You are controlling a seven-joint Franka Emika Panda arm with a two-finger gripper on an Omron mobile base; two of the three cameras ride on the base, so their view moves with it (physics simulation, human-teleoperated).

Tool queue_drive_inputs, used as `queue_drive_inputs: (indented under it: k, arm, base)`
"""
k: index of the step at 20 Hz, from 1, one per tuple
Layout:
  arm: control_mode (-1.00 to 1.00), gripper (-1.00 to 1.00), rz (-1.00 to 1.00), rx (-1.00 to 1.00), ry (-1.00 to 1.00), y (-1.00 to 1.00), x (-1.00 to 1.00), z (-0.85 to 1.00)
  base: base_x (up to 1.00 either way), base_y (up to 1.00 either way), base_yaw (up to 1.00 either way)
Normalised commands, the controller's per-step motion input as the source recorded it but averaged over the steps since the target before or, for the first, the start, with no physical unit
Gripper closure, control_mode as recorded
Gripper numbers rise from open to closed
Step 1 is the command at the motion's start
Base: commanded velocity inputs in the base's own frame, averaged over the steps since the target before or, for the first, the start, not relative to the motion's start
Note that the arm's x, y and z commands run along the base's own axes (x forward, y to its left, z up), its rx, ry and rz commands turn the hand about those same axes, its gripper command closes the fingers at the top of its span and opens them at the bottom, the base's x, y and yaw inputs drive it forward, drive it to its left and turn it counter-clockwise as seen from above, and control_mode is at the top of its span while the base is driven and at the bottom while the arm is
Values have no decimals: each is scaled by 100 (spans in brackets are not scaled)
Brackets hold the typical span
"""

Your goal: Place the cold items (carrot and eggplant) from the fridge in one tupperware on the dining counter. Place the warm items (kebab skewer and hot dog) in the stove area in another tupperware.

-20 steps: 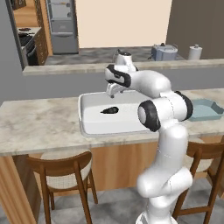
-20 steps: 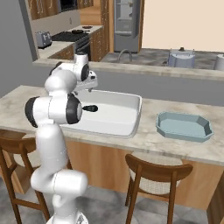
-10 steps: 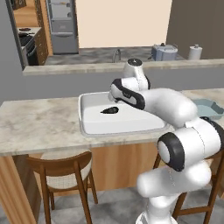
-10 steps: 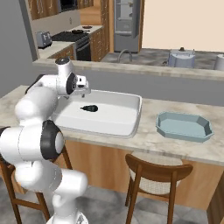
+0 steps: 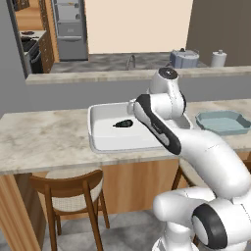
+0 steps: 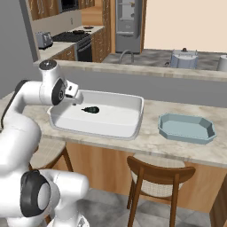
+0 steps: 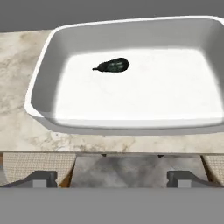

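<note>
A small dark eggplant [image 7: 111, 65] lies in the white tupperware [image 7: 43, 83] on the dining counter, toward its far left corner; it also shows as eggplant [image 5: 123, 123] and eggplant [image 6: 91, 109]. My gripper [image 7: 112, 178] is open and holds nothing. It sits high, near the counter's front edge, and looks down into the tub from that side. In the right base view the hand [image 6: 73, 94] hangs over the tub's left end. The carrot, kebab skewer and hot dog are out of view.
A second, blue-grey tupperware [image 6: 186, 127] stands to the right of the white one on the counter [image 5: 44, 139]. Wooden chairs [image 5: 73, 188] stand under the counter's front edge. Fridge [image 6: 126, 17] and stove [image 6: 79, 36] are far behind, past the raised ledge.
The arm has swung back from over the white tupperware toward the counter's front, its elbow folding across. The eggplant has stayed in the tub. The gripper is still open.
</note>
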Motion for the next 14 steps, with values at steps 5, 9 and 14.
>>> queue_drive_inputs:
  k: [5,9,14]
  arm:
    - [-100,-100,-23,8,0,0,-100,49]
    - [-100,-100,-15,3,-1,-4,-100,25]
    - [-100,-100,-11,0,-9,-10,-100,21]
  base:
    - [0,0,0]
    - [0,0,0]
    - [0,0,0]
